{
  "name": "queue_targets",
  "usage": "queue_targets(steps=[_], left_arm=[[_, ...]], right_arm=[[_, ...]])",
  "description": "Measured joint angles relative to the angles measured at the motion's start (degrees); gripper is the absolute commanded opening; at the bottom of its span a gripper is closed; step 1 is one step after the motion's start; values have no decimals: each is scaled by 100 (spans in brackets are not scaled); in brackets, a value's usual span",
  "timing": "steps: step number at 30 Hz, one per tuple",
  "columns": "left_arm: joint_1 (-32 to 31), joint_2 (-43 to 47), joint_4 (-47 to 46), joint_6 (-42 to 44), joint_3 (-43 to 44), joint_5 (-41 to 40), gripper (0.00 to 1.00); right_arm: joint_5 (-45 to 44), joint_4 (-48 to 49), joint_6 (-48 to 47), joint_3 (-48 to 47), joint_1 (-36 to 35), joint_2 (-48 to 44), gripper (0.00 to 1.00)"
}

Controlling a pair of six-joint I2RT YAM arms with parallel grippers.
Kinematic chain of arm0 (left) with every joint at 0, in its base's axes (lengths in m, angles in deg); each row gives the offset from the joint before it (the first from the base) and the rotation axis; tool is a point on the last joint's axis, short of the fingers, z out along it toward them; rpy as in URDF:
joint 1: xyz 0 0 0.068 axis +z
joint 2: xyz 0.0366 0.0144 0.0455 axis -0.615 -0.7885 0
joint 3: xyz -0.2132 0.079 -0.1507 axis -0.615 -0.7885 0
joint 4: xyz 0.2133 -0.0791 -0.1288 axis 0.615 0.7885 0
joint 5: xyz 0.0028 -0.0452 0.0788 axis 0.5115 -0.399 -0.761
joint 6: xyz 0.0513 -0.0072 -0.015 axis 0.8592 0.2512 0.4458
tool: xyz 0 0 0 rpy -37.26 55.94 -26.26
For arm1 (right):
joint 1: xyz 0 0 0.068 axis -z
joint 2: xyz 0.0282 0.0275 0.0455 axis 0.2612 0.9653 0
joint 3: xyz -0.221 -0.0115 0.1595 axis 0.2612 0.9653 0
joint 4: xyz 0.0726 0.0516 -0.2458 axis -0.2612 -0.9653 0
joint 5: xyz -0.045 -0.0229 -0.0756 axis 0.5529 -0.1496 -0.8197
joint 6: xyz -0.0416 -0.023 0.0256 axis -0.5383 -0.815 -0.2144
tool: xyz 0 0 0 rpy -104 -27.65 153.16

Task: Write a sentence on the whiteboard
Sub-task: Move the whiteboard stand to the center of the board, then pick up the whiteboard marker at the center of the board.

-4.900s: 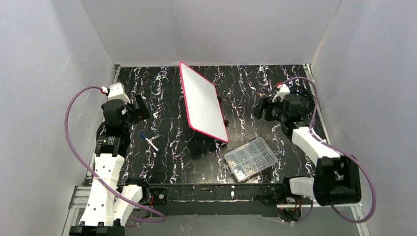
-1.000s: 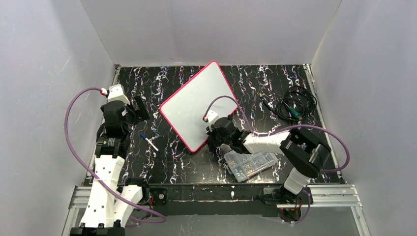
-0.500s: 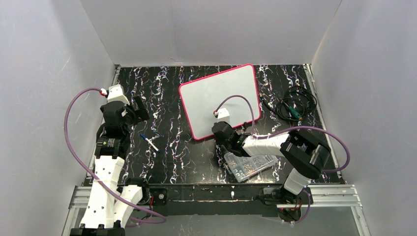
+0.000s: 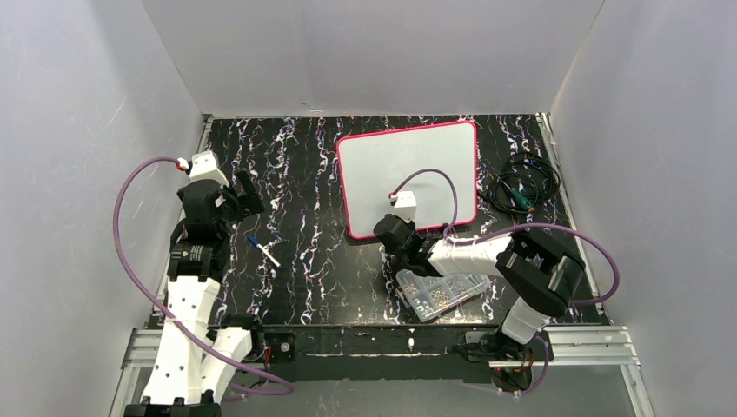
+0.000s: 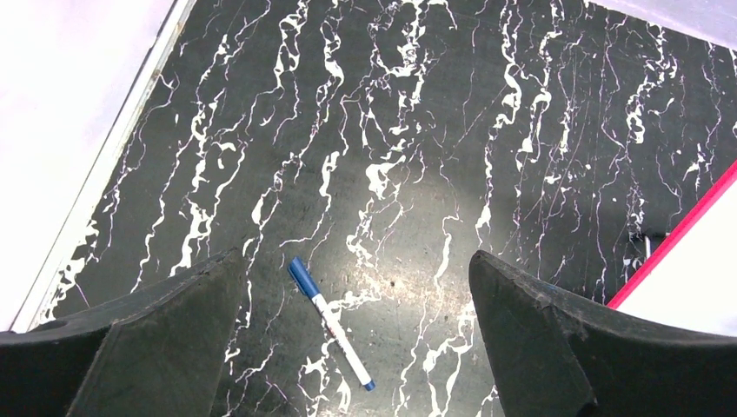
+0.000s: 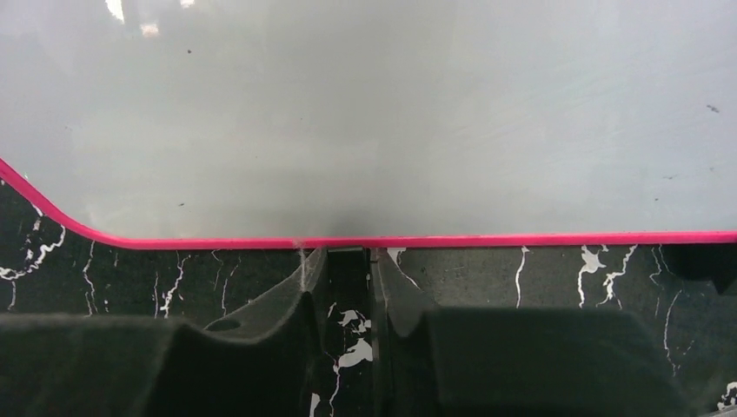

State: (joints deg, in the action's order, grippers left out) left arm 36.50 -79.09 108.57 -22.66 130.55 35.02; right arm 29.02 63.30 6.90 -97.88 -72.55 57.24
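Observation:
The whiteboard (image 4: 408, 165) stands leaning back at the back middle of the table, pink-framed, long side across. Its face (image 6: 365, 113) is blank and no sentence shows on it. My right gripper (image 4: 388, 233) is at the board's near edge, and its fingers stand close together on either side of a small black foot under the frame (image 6: 348, 256). A blue-capped white marker (image 4: 262, 250) lies on the table to the left. My left gripper (image 4: 242, 198) hangs above it, open and holding nothing. In the left wrist view the marker (image 5: 330, 321) lies between the wide jaws (image 5: 355, 259), with the board's corner (image 5: 695, 287) at the right.
A clear compartmented parts box (image 4: 441, 291) sits just under the right forearm, near the front. A coil of dark cable (image 4: 520, 191) lies at the right of the board. White walls close off the black marbled table (image 4: 304, 278) on three sides.
My right gripper came in from the right, took the board's near edge and swung the board round from upright and slanted to straight across the table. The left arm and marker stayed put.

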Motion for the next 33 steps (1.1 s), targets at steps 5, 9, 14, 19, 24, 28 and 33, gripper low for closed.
queue_targets(steps=[5, 9, 14, 19, 24, 28, 33], left_arm=[[0, 118, 96, -61, -146, -68, 99], [-2, 144, 258, -197, -271, -160, 99], [0, -52, 584, -450, -334, -238, 99], [142, -501, 859, -791, -426, -76, 99], [378, -1163, 1047, -1147, -706, 173, 82], [544, -1740, 1115, -1311, -763, 444, 61], [785, -2559, 1027, -1403, -761, 761, 47]], right_arm=[[4, -170, 44, 0, 7, -190, 51], [90, -214, -61, 7, 11, -588, 55], [348, -168, -284, 85, -76, -1191, 57], [590, -146, -466, 249, -245, -1696, 58], [664, -166, -649, 280, -299, -2216, 62], [651, -164, -852, 286, -299, -2756, 66], [636, -160, -1110, 299, -299, -3348, 68]])
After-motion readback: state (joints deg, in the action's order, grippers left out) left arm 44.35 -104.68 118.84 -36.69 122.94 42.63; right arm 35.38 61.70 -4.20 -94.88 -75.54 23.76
